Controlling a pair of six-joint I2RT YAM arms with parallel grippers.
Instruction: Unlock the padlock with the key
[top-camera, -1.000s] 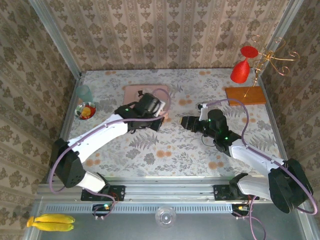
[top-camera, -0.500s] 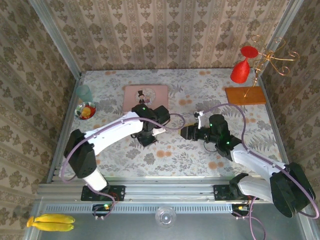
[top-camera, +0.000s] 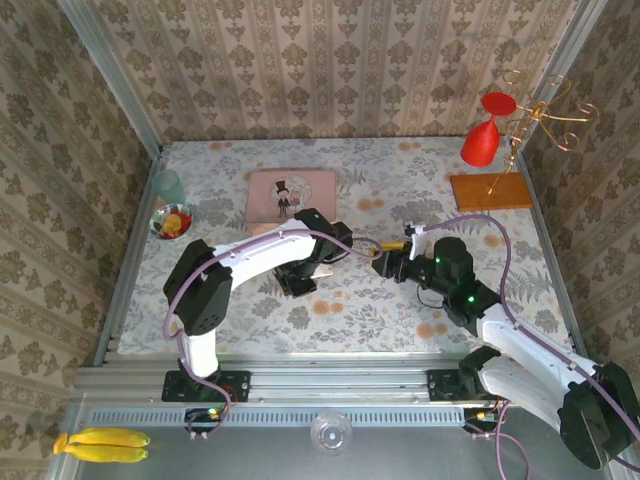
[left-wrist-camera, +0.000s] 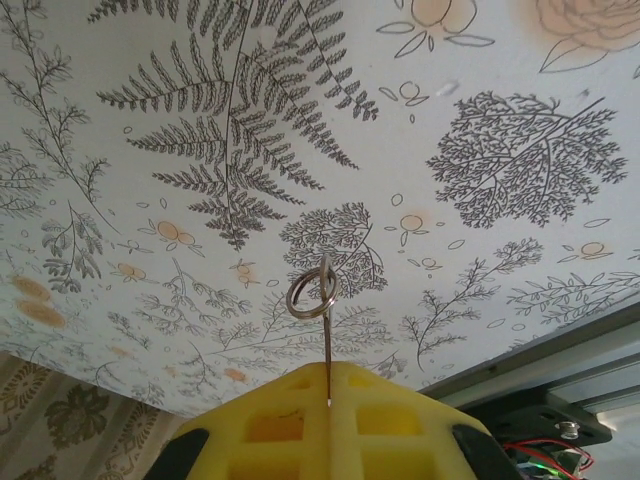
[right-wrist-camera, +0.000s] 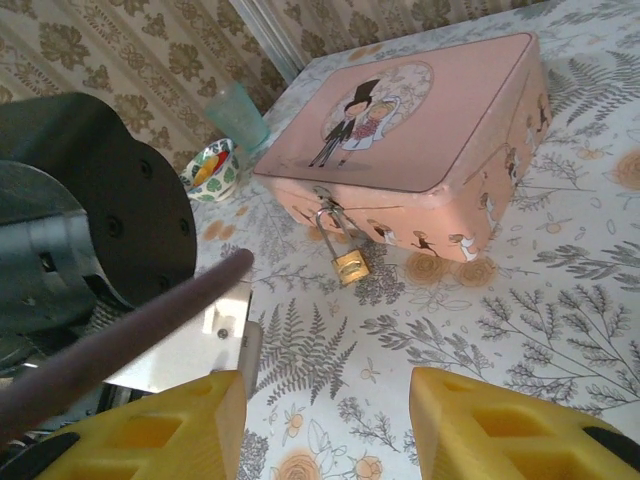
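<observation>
A small brass padlock (right-wrist-camera: 351, 263) hangs by its thin shackle from the hasp on the front wall of the pink picture tin (right-wrist-camera: 420, 140), its body resting on the tablecloth. My left gripper (left-wrist-camera: 328, 385) is shut on the key (left-wrist-camera: 327, 345), held edge-on with its ring (left-wrist-camera: 312, 297) sticking out past the yellow fingertips. In the top view the left gripper (top-camera: 362, 243) is just in front of the tin, close to my right gripper (top-camera: 385, 262). The right gripper (right-wrist-camera: 325, 400) is open, nothing between its fingers, facing the padlock from a short way off.
The left arm's black wrist (right-wrist-camera: 90, 230) and purple cable fill the left of the right wrist view. A teal cup (top-camera: 167, 185) and a fruit bowl (top-camera: 174, 221) stand at far left. A red glass (top-camera: 485, 140) hangs on a gold rack with a wooden base (top-camera: 490, 190) at back right.
The left arm has swung off the tin and nearer, uncovering its lid. The right gripper has drawn back slightly to the right. Both grippers keep their state.
</observation>
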